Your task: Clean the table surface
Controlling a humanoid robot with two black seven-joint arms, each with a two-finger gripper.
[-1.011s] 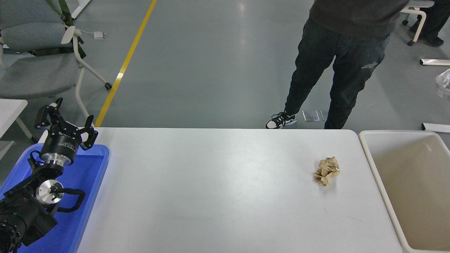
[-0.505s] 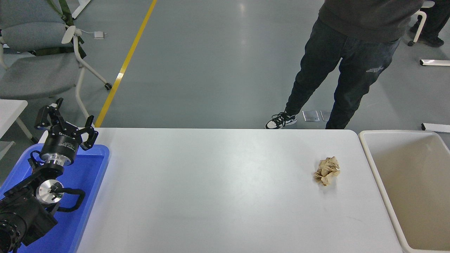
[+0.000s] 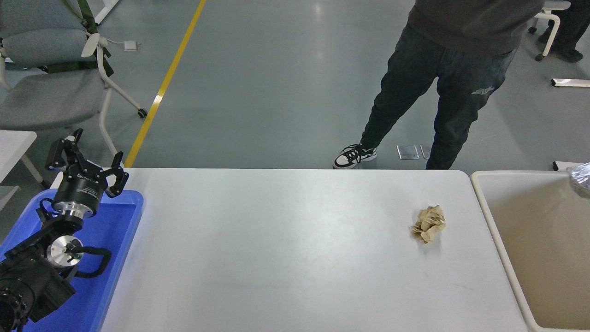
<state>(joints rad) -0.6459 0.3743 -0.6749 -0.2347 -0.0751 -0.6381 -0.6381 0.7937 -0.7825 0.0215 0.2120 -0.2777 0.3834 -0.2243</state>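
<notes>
Looking over: the bench surface [image 3: 286, 249], a wide matte white top that fills the middle of my view, from the blue tray [image 3: 113, 240] at its left end to the beige bin [image 3: 534, 240] off its right end.
Debris: I see one crumpled tan paper ball [image 3: 428, 224] lying on the right part of the bench, near the bin but apart from its rim.
Left end effector [image 3: 87, 161]: parked over the far corner of the blue tray, fingers spread apart and holding nothing.
Right end effector: not in my view, so I can say nothing of its state.
Right edge: something clear and crinkled [image 3: 581, 177] shows above the bin's far side; too little is visible for me to name it.
Person [image 3: 442, 83]: standing just beyond the far edge of the bench, legs and shoes in view.
Task state: I judge nothing is cleared yet, since the paper ball sits untouched.
Risk, grasp: the ball looks light and springy, so a shallow pinch could push it along the bench instead of lifting it.
Risk, drop: a release short of the bin wall would leave it back on the bench.
Risk, person: a reach toward the far edge could come close to the person.
</notes>
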